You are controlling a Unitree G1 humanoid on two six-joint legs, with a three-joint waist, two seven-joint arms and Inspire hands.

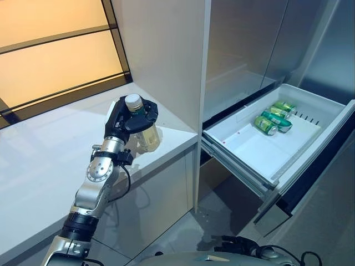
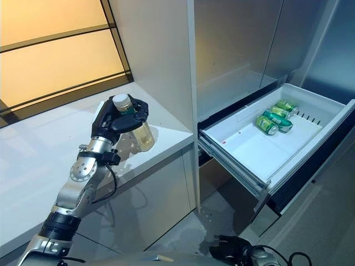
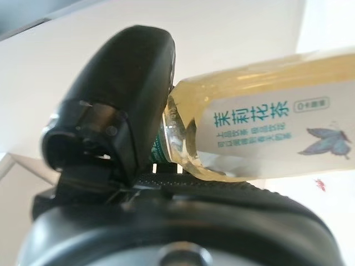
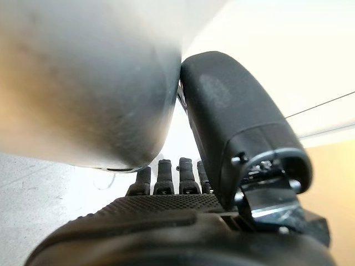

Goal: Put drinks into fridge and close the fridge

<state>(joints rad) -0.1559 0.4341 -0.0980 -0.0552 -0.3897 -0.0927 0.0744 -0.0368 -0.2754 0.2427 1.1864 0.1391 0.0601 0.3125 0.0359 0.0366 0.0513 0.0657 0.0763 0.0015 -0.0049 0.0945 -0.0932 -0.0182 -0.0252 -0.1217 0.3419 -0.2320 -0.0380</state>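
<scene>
A clear bottle (image 1: 147, 137) of pale yellow tea with a white cap stands near the right end of the white counter (image 1: 44, 160), leaning a little. My left hand (image 1: 125, 118) is shut on its neck and shoulder from the side. The left wrist view shows the thumb (image 3: 111, 105) pressed against the bottle (image 3: 260, 133) by its white label. I cannot tell whether its base touches the counter. To the right, the white fridge drawer (image 1: 319, 108) is pulled out, with four green cans (image 1: 273, 119) lying at its back. My right hand (image 4: 166, 221) hangs low, its fingers straight and holding nothing.
A tall white side panel (image 1: 166, 50) separates the counter from the steel fridge doors (image 1: 244, 44) above the drawer. An amber backlit wall (image 1: 50, 55) runs behind the counter. The drawer's front half (image 1: 258, 149) is bare, and grey floor (image 1: 222, 210) lies below it.
</scene>
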